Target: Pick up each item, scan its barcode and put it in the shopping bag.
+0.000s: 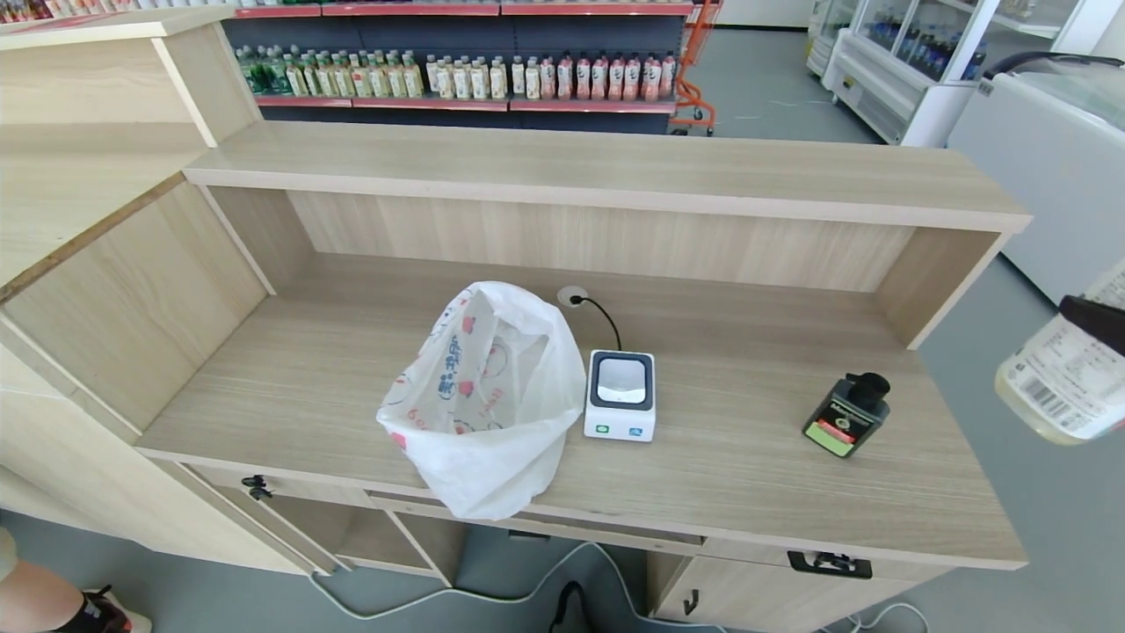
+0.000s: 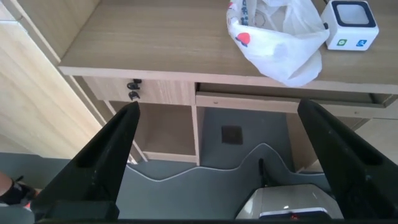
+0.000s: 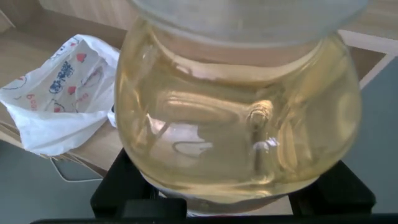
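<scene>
Before the worktop's (image 1: 747,475) front edge, the left end effector (image 2: 219,109) hangs wide and empty. The shopping bag (image 1: 483,396) overhangs that edge, scanner (image 1: 620,396) just beside it, dark bottle (image 1: 846,415) nearer the right end. Beyond that end, the right end effector (image 1: 1092,322) grips a pale-yellow bottle (image 1: 1063,378).

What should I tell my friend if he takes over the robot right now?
Left gripper: open, empty, raised in front of the counter.
Right gripper: shut on the pale-yellow bottle, held in the air off the counter's right end.
Shopping bag: standing open on the counter, with the scanner just to its right. A dark bottle stands farther right.
Done: yellow bottle picked up.
Left: scan it and bag it, then do the same with the dark bottle. I cannot see whether anything is in the bag.
</scene>
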